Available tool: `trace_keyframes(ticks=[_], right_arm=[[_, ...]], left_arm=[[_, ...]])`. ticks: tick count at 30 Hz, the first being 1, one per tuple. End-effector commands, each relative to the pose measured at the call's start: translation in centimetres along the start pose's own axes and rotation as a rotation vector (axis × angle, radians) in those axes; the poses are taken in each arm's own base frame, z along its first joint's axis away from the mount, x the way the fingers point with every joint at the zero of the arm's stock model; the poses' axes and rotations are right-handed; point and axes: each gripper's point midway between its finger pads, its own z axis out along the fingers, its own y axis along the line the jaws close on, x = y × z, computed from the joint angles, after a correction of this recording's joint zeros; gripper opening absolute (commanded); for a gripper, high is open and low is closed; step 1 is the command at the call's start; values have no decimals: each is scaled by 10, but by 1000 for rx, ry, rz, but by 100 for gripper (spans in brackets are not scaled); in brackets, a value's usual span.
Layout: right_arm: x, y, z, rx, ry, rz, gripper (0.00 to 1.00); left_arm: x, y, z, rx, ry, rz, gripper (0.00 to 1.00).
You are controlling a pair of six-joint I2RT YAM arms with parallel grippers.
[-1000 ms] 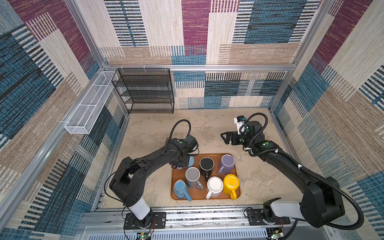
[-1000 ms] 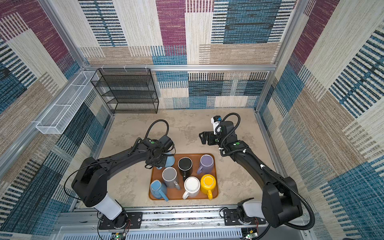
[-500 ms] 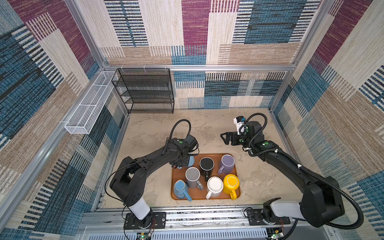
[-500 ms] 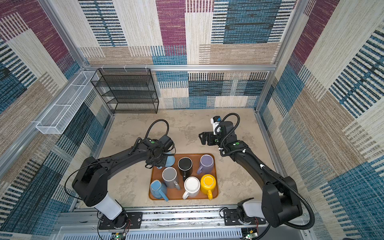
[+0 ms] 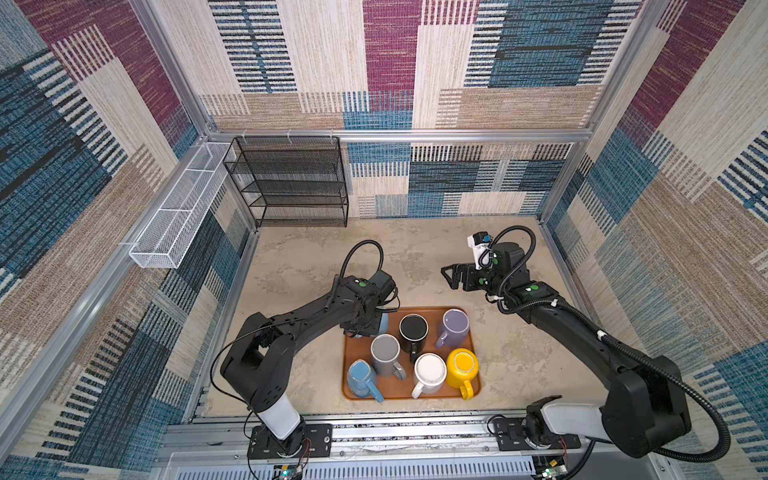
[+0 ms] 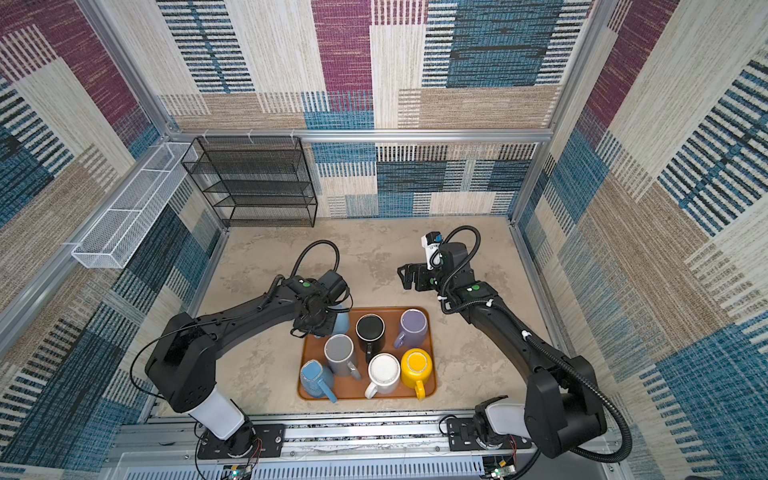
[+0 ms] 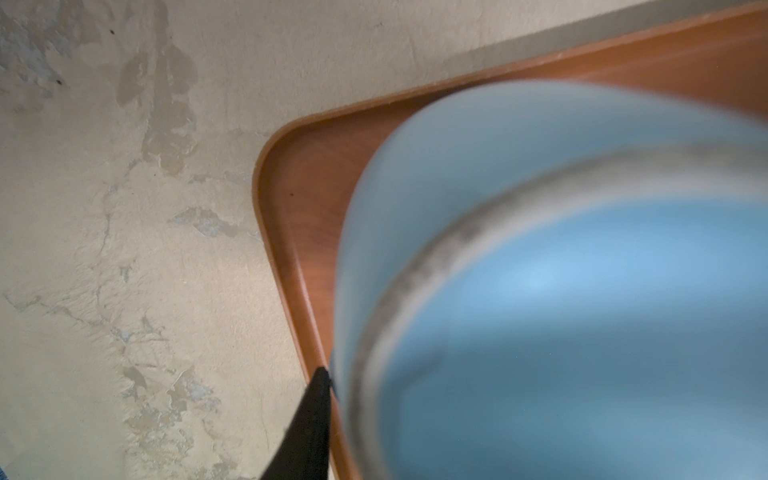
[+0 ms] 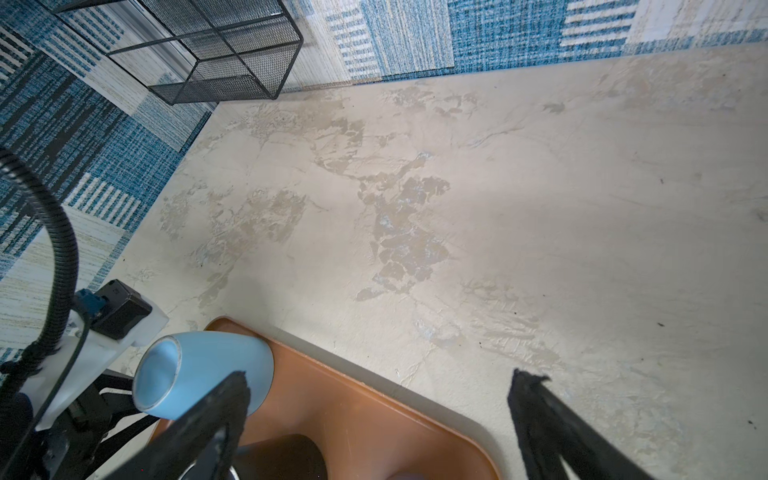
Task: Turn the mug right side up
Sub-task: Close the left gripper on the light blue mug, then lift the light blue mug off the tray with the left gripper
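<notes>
Found light blue mug (image 8: 199,370) tipped on its side over the far-left corner of brown tray (image 8: 353,415), foot turned toward left gripper (image 5: 365,328), mouth turned away and hidden. Could not tell whether resting on the tray or lifted clear of it. Judged mid-flip, neither inverted nor upright; marked task as unfinished. Saw only one black fingertip (image 7: 316,395) of that claw, just beside the mug wall; could not tell whether clenched on the mug or let go. Put the low, downward wrist angle down to rolling the mug over rather than hoisting it high.

Noted right gripper (image 5: 451,276) spread wide, grasping nothing, poised above bare table (image 8: 540,208) beyond the tray's far edge. Likely held clear of the work, or ready to steady.

Recorded mug as glazed, smooth, rounded toward the foot, with a rough pale unglazed ring around a recessed base. Recorded tray as matte orange-brown, round-cornered, with a low raised lip. Recorded table as beige, mottled, stone-like, with flaked patches. Counted six more mugs (image 5: 430,370) on the tray, packed near one another.
</notes>
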Motion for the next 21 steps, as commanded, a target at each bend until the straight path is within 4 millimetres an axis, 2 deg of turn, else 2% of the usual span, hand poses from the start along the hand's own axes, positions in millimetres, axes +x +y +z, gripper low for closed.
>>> trace_keyframes(ticks=[1, 8, 21], right_arm=[[-2, -1, -1, 9, -11, -2, 100], [-6, 1, -2, 7, -18, 1, 100], [-5, 3, -1, 5, -14, 1, 100]], left_arm=[[-5, -6, 1, 26, -10, 52, 26], [-10, -16, 4, 61, -19, 120, 29], [-9, -25, 7, 117, -29, 170, 21]])
